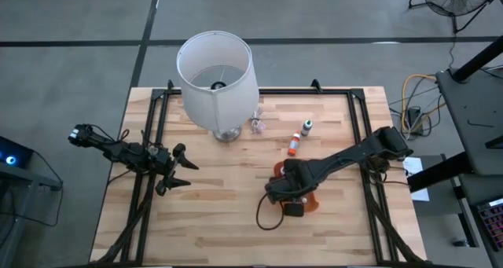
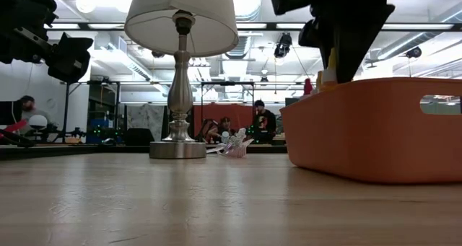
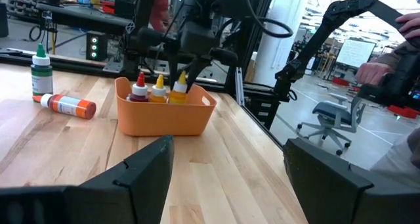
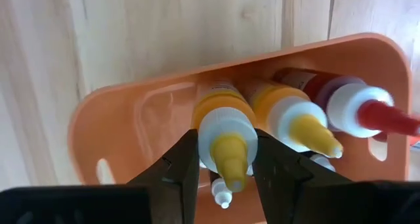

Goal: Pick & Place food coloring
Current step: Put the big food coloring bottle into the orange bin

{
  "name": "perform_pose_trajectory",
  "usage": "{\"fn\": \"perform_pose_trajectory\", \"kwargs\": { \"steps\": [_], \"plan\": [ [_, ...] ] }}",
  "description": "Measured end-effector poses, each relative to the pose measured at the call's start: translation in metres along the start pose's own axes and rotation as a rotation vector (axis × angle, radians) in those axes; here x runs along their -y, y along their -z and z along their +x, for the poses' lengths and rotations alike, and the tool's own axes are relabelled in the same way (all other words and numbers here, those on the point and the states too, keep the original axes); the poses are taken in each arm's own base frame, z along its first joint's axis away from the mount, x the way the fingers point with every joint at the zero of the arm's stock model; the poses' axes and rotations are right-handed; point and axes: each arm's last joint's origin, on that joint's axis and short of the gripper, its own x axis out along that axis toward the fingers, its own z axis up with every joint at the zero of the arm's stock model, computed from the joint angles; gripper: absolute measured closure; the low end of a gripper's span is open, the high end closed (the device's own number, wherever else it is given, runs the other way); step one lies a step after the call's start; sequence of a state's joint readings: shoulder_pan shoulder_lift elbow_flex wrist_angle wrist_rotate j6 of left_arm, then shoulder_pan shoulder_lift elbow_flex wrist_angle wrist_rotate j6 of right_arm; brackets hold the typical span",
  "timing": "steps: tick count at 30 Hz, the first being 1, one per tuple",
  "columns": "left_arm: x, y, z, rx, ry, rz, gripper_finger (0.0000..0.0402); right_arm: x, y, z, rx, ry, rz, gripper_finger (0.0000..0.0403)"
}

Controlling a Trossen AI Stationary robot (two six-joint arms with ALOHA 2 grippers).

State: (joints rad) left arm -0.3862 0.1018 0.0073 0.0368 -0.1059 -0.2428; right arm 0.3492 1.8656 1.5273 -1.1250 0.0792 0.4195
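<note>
The food coloring bottles are small, with coloured pointed caps. Three stand in the orange tray (image 4: 131, 119): a yellow-capped one (image 4: 226, 142), a second yellow-capped one (image 4: 295, 122) and a red-capped one (image 4: 357, 109). My right gripper (image 4: 226, 142) comes down into the tray (image 1: 310, 203) and is shut on the first yellow-capped bottle (image 3: 178, 89). On the table beyond the tray, a green-capped bottle (image 1: 306, 127) stands upright and an orange one (image 1: 293, 145) lies on its side. My left gripper (image 1: 182, 174) waits open above the table's left part, touching nothing. My right gripper pinches the yellow-capped bottle by its white collar (image 4: 223, 122), just below the yellow tip, one finger (image 4: 180, 165) on each side. The fingers come from above, pointing down into the tray. The bottle stands upright inside the tray; the tray wall hides its base.
A tall lamp with a white shade (image 1: 216, 67) stands on its metal foot (image 2: 177, 149) at the table's far middle. A small clear crumpled thing (image 1: 257, 126) lies beside the foot. Bare wood stretches between the two arms (image 1: 228, 189). People sit in the room beyond (image 2: 263, 120).
</note>
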Motion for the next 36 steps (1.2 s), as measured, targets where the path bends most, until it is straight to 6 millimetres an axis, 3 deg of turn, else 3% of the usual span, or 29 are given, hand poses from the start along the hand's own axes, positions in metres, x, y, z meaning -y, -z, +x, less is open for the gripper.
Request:
{"fn": "perform_pose_trajectory", "kwargs": {
  "steps": [14,25,36],
  "plan": [
    [0.0,0.0,0.0,0.0,0.0,0.0,0.0143,0.008,0.002,0.016,-0.015,0.013,0.037,0.0294],
    [0.0,0.0,0.0,0.0,0.001,0.0,0.0143,0.007,0.001,0.015,-0.007,0.005,0.065,0.0217],
    [0.0,0.0,0.0,0.0,0.0,0.0,0.0143,0.012,0.01,-0.003,-0.013,0.008,0.115,0.0202]
  ]
}}
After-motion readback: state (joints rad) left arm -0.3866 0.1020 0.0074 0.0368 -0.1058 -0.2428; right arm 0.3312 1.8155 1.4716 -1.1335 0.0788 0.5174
